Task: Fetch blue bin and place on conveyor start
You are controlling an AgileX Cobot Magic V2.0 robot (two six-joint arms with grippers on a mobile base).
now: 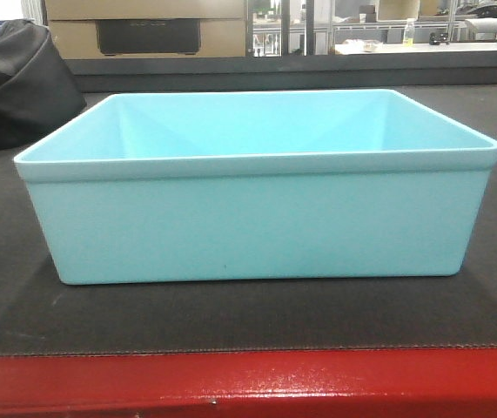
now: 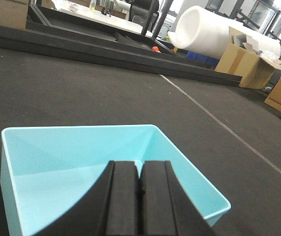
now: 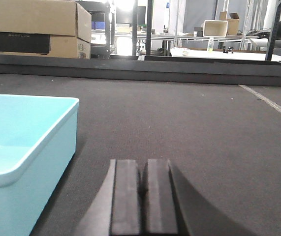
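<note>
The blue bin [image 1: 257,218] sits upright and empty on the conveyor start [image 1: 248,318], close to its red front edge [image 1: 248,383]. The left claw [image 2: 140,189] hangs over the bin's interior, pads pressed together; the right claw [image 3: 143,184], likewise closed on nothing, hovers beside the bin over bare belt. A cardboard box [image 3: 29,24] beyond the far edge bears unreadable writing.

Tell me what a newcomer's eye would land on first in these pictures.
First the blue bin, empty and upright on the dark woven belt of the conveyor start, just behind its glossy red edge. Next, the left gripper above the bin's open top, jaws together. The right gripper sits over bare belt to the bin's right, jaws also closed, holding nothing.
</note>
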